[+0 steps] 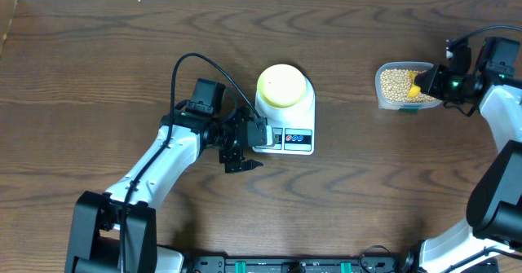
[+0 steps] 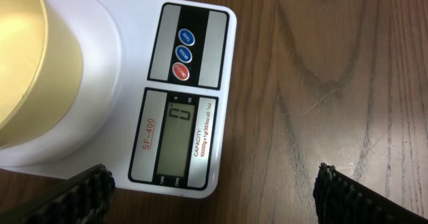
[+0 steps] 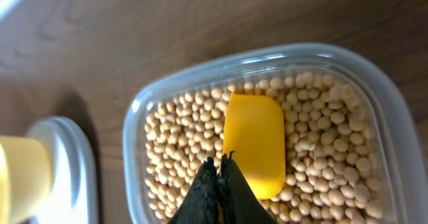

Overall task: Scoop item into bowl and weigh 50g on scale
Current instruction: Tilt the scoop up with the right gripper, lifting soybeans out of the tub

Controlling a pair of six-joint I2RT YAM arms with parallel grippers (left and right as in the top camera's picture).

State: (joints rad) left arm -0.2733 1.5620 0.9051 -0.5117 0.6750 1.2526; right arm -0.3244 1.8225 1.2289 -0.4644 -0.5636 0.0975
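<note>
Left gripper: fingers wide apart, holding nothing; it sits just beside the front-left corner of the scale.
Right gripper: I read it as pinched shut on the scoop; the handle itself is hidden under the fingers.
Scoop: yellow, head lying in the beans.
Beans: every one I can see is inside the clear tub, at the right of the table, well apart from the scale.
Bowl: upright on the scale's platform, mid-table.
Scale: in the left wrist view I read 0 on the display.
</note>
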